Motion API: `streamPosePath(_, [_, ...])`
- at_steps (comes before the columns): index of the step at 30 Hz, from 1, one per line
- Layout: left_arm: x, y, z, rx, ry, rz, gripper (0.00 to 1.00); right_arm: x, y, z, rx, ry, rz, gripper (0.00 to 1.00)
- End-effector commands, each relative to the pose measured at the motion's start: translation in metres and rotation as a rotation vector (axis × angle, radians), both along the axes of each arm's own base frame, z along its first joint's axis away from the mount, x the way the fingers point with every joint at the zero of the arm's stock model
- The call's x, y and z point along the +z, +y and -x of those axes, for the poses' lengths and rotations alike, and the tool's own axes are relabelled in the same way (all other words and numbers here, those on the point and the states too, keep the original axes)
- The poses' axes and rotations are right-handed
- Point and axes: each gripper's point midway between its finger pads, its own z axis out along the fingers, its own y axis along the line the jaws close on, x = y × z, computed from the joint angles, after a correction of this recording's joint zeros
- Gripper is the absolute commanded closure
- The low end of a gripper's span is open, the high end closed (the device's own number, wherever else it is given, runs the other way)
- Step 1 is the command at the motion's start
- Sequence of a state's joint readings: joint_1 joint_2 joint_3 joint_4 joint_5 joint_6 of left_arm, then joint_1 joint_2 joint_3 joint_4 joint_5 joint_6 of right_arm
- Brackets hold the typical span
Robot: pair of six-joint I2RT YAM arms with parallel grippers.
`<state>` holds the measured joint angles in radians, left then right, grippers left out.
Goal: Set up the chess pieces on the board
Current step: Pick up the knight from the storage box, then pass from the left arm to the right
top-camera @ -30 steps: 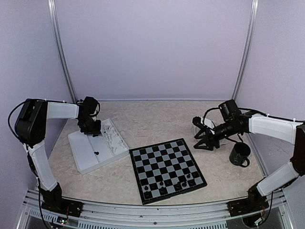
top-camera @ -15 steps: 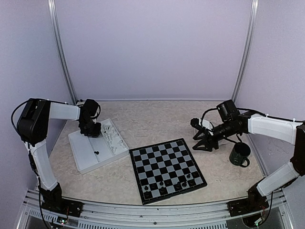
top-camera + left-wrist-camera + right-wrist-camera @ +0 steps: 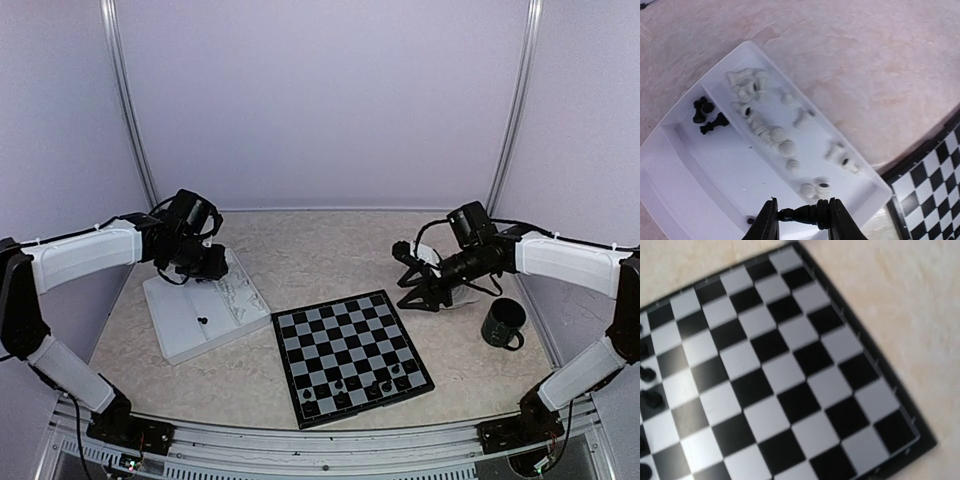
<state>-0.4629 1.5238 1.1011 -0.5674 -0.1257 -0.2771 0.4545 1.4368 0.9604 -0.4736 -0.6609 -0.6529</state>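
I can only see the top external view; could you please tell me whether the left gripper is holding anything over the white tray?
Observer: Yes, the left gripper is shut on a small black plastic chess piece, held sideways.
Operator: Thank you; are other black ones in that tray?
Observer: At least two black pieces lie in the white rectangular plastic tray.
Operator: And the white ones?
Observer: The translucent white pieces lie jumbled, mostly on their sides, in the neighbouring compartment.

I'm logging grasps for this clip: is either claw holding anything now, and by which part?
The left claw holds a black chess piece lengthwise, pinched end to end; the right claw looks empty.
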Motion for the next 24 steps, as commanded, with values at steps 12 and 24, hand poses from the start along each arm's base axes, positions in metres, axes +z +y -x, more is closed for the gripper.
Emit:
streamPosePath(12, [0.18, -0.182, 0.038, -0.322, -0.317, 0.998, 0.73, 0.115, 0.098, -0.004, 0.193, -0.122, -0.216, 0.43])
streamPosePath(24, [0.204, -0.208, 0.068, -0.423, -0.227, 1.284, 0.71, 0.162, 0.151, -0.017, 0.182, -0.227, -0.283, 0.43])
